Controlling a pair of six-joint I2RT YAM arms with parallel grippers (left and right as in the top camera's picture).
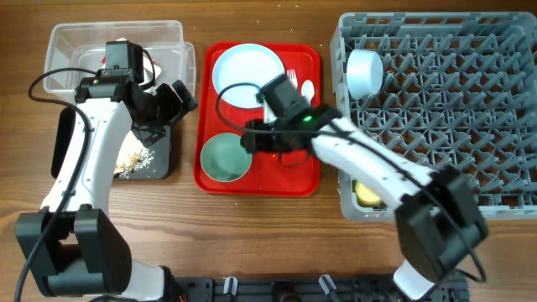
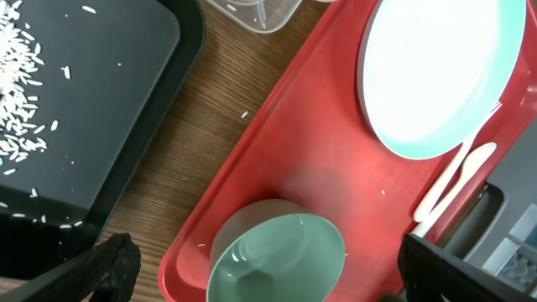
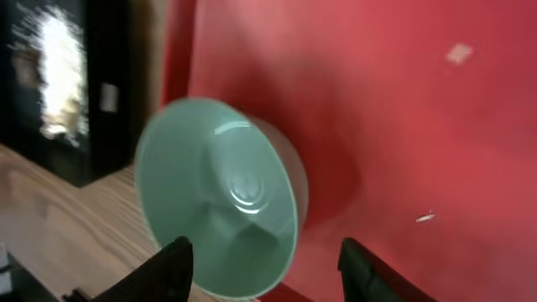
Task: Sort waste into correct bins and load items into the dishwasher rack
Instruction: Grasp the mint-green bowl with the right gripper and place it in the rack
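– Where are our things?
– Rack (image 1: 436,109) on our right; red tray (image 1: 298,172) carries plate (image 1: 247,74) and bowl (image 1: 225,158).
– Our jaws?
– Right gripper (image 3: 268,273) spread near the bowl; left gripper (image 2: 264,256) spread, empty.

Overhead view. Brown wood grain is recorded for the table (image 1: 268,243). The serving tray (image 1: 285,172) at centre is noted as plain glossy red. On it, the plate (image 1: 247,75) at 12 o'clock is logged as pale blue, near white; the bowl (image 1: 225,158) at 7 o'clock as pale blue-green; the fork (image 1: 292,81) and spoon (image 1: 307,91) at 2 o'clock as white.

The rack (image 1: 470,109), at 3 o'clock of the view, is seen as uniform grey with a peg grid. Within it, a second bowl (image 1: 365,71), pale blue, is noted at 10 o'clock and a cup (image 1: 367,195), yellow, at 7 o'clock.

The black tray (image 1: 159,155) at 9 o'clock is speckled with beige-white scraps (image 1: 134,158). The tub (image 1: 67,42) is recorded as clear. The left arm (image 1: 75,159) and right arm (image 1: 369,164) are noted as white with black joints.
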